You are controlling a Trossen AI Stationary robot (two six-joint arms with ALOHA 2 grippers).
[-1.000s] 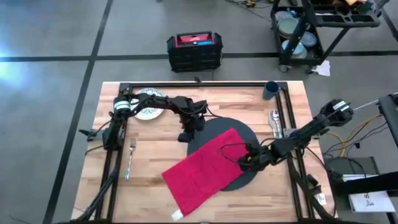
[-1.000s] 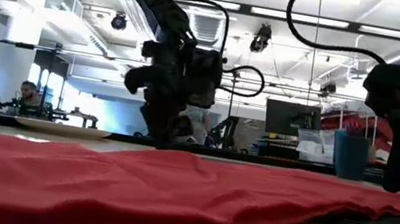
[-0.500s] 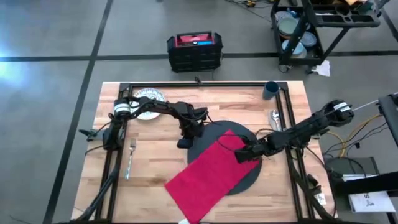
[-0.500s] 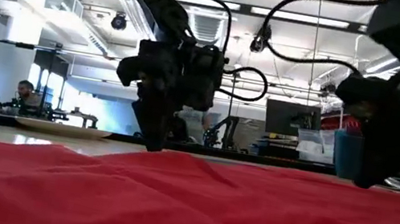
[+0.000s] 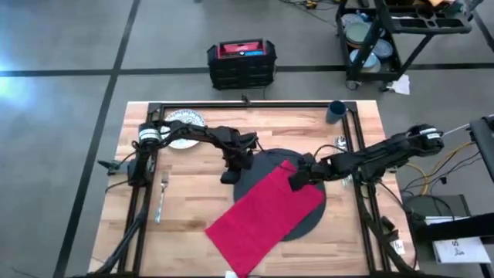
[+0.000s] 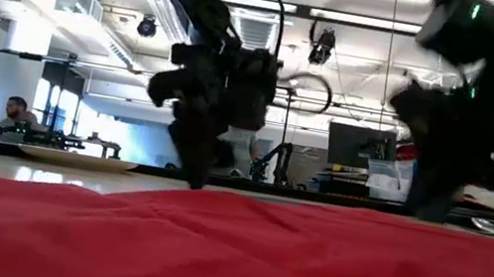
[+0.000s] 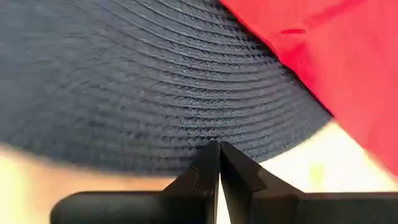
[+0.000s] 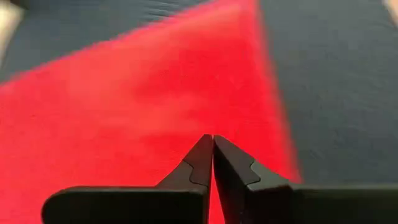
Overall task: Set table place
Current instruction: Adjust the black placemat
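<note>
Down at the napkin's upper corner, the right tool (image 5: 296,178) is working the cloth, fingers closed. Napkin is lying spread diagonally across the mat (image 5: 307,220), mid-counter (image 5: 193,201); left tool (image 5: 228,177), closed, is waiting at the mat's nine o'clock edge.

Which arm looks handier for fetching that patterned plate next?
Probably the left: its gripper sits at the mat's edge, nearer the plate; the right gripper is over the napkin, farther off.
</note>
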